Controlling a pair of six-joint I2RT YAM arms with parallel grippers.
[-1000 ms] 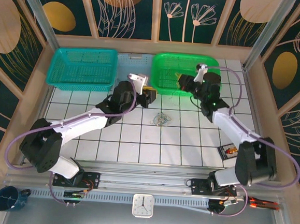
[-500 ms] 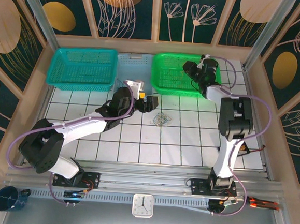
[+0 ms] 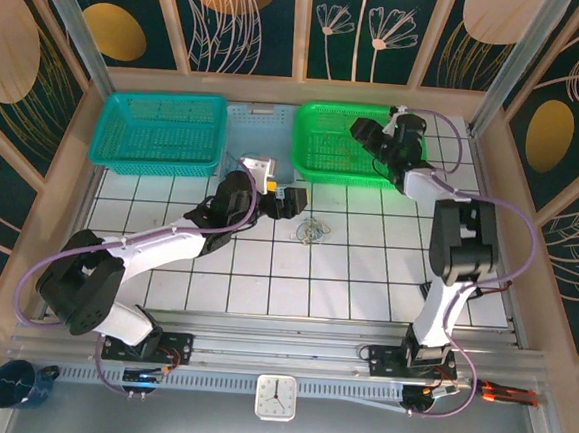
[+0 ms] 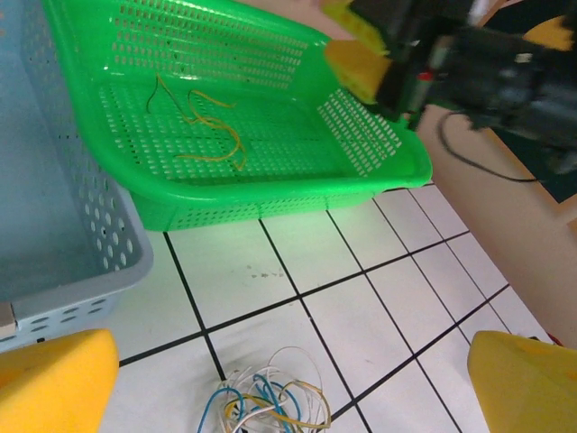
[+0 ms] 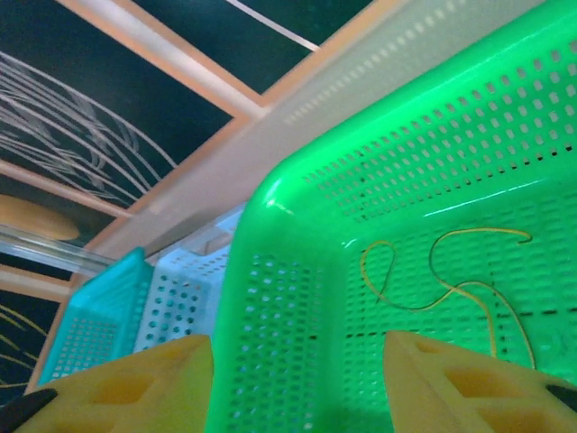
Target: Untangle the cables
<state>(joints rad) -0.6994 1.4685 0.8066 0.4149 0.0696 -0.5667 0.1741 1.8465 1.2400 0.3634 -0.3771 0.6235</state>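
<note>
Both jaws have spread apart, empty. Over the perforated green basket [image 4: 270, 203] hangs the right gripper [image 5: 297, 388]; before its rim, the left gripper [image 4: 288, 361] tops wiry tangled cables [image 4: 266, 401] on open tile [image 4: 388, 298].

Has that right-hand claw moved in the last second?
Yes. The right gripper moved from the front rim of the green basket farther back, and now hangs over its middle.

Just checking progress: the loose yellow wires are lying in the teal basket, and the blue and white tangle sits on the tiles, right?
Not quite. The yellow wires lie in the green basket, not the teal one; the left wrist view shows it. The blue and white tangle does sit on the tiles.
</note>
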